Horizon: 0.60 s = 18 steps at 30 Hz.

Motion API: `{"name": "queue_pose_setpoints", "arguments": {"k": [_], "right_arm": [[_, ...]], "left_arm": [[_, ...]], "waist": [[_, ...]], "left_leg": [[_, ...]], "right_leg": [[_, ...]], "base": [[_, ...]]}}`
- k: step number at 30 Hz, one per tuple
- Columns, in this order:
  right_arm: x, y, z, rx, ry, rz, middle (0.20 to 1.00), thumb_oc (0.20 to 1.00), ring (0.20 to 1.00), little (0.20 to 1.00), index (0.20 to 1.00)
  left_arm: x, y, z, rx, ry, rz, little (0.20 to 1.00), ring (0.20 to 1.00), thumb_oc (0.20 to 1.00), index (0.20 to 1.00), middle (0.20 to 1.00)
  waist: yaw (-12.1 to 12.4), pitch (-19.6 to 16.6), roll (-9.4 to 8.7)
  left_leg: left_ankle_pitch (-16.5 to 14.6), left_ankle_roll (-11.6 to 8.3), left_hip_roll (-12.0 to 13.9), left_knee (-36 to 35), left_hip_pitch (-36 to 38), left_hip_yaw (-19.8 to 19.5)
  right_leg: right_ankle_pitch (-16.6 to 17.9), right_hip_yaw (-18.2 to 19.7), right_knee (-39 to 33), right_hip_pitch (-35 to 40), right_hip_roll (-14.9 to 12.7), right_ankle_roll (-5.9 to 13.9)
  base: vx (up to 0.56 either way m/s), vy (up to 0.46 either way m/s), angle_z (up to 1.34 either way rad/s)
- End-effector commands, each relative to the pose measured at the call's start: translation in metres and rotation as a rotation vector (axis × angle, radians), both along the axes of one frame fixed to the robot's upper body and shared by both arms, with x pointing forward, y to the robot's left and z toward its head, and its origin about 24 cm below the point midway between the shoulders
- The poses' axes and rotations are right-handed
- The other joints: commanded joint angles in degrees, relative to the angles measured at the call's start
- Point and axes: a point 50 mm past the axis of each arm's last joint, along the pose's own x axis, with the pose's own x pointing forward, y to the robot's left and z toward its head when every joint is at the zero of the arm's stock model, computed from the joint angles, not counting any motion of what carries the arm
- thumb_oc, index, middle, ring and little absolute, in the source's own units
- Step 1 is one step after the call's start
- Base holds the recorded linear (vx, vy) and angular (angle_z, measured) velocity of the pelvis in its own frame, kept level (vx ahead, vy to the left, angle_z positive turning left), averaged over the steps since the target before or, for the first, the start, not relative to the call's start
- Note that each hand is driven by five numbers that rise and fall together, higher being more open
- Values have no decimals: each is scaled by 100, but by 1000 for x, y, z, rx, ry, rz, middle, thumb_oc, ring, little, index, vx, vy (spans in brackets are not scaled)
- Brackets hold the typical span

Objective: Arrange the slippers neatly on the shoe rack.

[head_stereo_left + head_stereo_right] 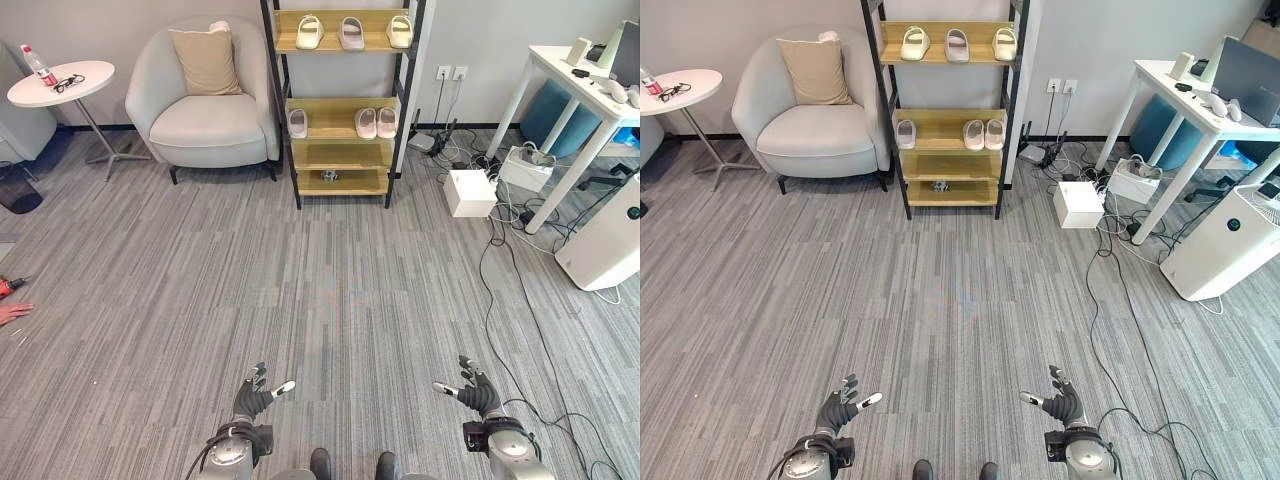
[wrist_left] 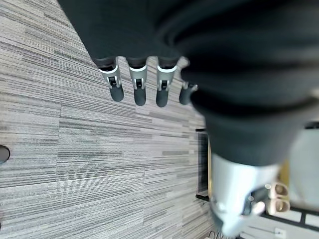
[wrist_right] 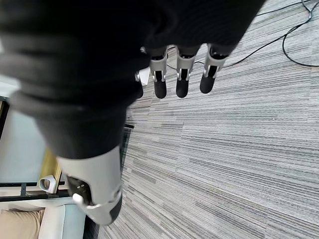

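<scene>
While both hands hang empty over the grey carpet, the slippers already sit far ahead on the shoe rack (image 1: pixel 343 105), which stands against the wall beside the pale armchair (image 1: pixel 205 95). The left hand (image 1: pixel 255 392) and the right hand (image 1: pixel 472 387) are held low in front of the robot, fingers straight and spread, thumbs pointing inward, holding nothing; each wrist view shows its fingers extended above bare floor.

On the top shelf lie three slippers: a cream one (image 1: pixel 310 31), a greyish one (image 1: pixel 351 32) and another cream one (image 1: pixel 399 30), spaced apart. On the middle shelf a single pale slipper (image 1: pixel 297 122) sits near the left post, well apart from a pair (image 1: pixel 376 122) lying side by side towards the right. A small dark object (image 1: pixel 330 176) rests on the bottom shelf; what it is cannot be told.

Judging from this, the step in hand is the approach: the rack is well out of reach, so the robot needs to walk straight forward across the open carpet. It would do well to keep clear of the cables (image 1: pixel 510 225) and the white box (image 1: pixel 469 192) to the right of the rack, and to stop squarely facing the shelves. The odd greyish slipper and the lone one on the middle shelf look like the likely pieces to regroup; each should be gripped by its sides and set down parallel to its partner, toes facing the same way.
</scene>
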Motion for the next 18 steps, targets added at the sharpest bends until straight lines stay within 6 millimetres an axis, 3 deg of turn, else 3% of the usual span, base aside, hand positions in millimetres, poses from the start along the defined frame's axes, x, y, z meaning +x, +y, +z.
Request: {"name": "queue_pose_setpoints", "arguments": {"k": [1,4,5,9,11,12,14,15,18], "right_arm": [[29,4,28,-32,-151,58,1000,1000,1000,1000,1000],[25,5,24,-17,-134,52,1000,1000,1000,1000,1000],[24,0,24,-20,-128,45,1000,1000,1000,1000,1000],[22,-4,24,-22,-134,15,1000,1000,1000,1000,1000],[13,-9,22,-26,-121,1,1000,1000,1000,1000,1000],[7,-15,17,-34,-92,-14,1000,1000,1000,1000,1000],[5,-24,19,-44,-92,-30,1000,1000,1000,1000,1000],[8,-33,24,-62,-110,-37,1000,1000,1000,1000,1000],[8,-37,25,-66,-103,-49,1000,1000,1000,1000,1000]], "left_arm": [[22,23,20,39,-117,57,1000,1000,1000,1000,1000],[20,29,20,47,-114,80,1000,1000,1000,1000,1000],[25,29,24,47,-140,71,1000,1000,1000,1000,1000],[38,25,32,53,-176,41,1000,1000,1000,1000,1000],[48,19,38,57,-205,10,1000,1000,1000,1000,1000],[45,15,34,44,-191,2,1000,1000,1000,1000,1000],[43,10,33,10,-192,2,1000,1000,1000,1000,1000],[45,7,33,-11,-199,-1,1000,1000,1000,1000,1000],[44,7,31,-21,-189,7,1000,1000,1000,1000,1000]], "waist": [[92,375,-279],[58,535,-279],[-44,650,-339],[-273,669,-371],[-464,493,-352],[-489,342,-280],[-498,348,-164],[-430,487,-180],[-331,593,-239]], "left_leg": [[-616,-14,-26,127,251,-244],[-723,54,-31,35,498,-155],[-844,14,-44,-43,696,-139],[-1107,-64,-73,-43,1044,-273],[-1391,-156,-1,62,1435,-464],[-1393,-268,62,482,1418,-513],[-971,-551,30,1496,1066,-481],[-520,-809,-57,2511,432,-532],[-285,-886,-18,3020,-153,-434]], "right_leg": [[-179,189,1201,-393,-1141,791],[41,154,1971,-979,-1175,726],[132,-38,1437,-1358,-966,708],[381,-488,626,-1612,-663,765],[268,-470,476,-1472,-427,590],[177,-490,437,-1277,-316,465],[112,-508,349,-978,-240,329],[7,-495,209,-704,-276,201],[-171,-447,41,-360,-286,63]], "base": [[-18,252,-14],[159,160,-12],[278,-15,-11],[367,-70,-2],[671,-201,60],[506,-172,80],[349,-147,45],[211,-146,36],[192,-94,-8]]}}
